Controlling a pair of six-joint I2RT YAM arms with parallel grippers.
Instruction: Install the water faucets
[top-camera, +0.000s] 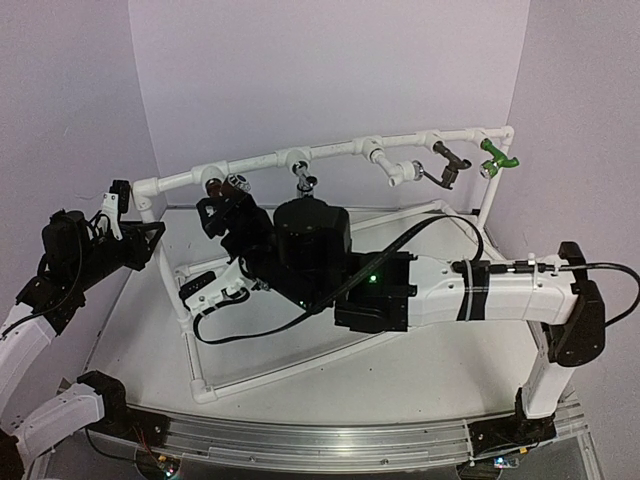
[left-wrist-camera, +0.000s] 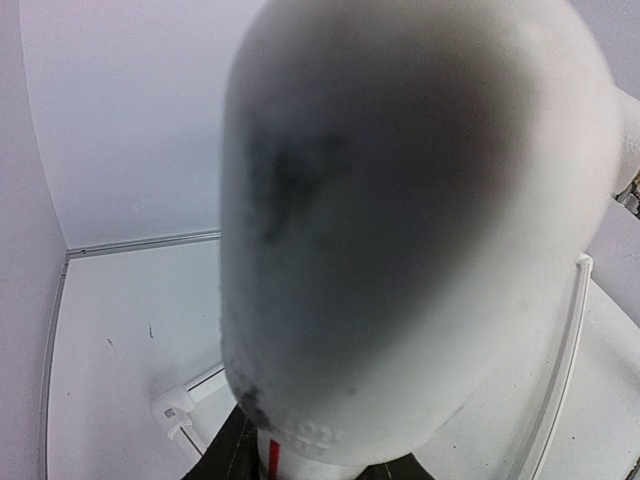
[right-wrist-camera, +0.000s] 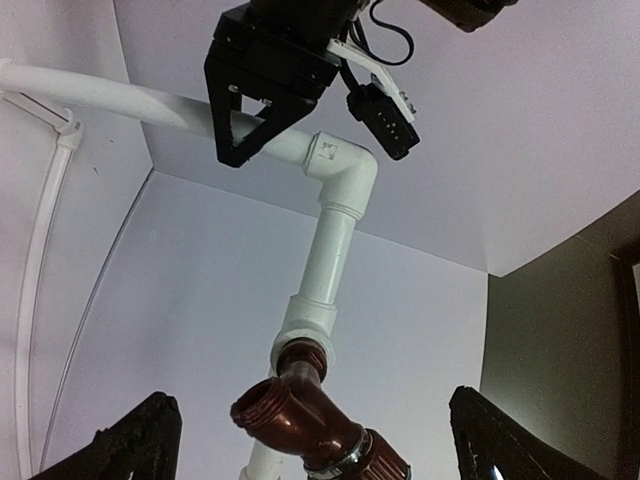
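Straddling the dark brown faucet (right-wrist-camera: 320, 425), the right tool (right-wrist-camera: 312, 400) gapes wide.

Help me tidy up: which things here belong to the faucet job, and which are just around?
Job: dark brown faucet, chrome faucet, white faucet, bronze faucet, green faucet, white pipe frame they mount on.
Just around: aluminium rail at the near edge, table.
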